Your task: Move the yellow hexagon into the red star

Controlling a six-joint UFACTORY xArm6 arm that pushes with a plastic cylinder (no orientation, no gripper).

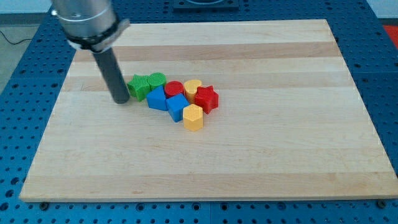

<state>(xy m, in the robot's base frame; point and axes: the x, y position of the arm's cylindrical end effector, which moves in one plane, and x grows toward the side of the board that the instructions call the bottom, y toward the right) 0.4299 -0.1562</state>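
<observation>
Dark rod with my tip, green star just to its right, then blue blocks, red star, yellow hexagon, pale striped wooden board, blue perforated surround

A robotics lab: wooden board on a blue perforated bench

bright, even overhead light, sharp focus, faint soft shadows beneath the blocks, mild sheen on the board
</observation>
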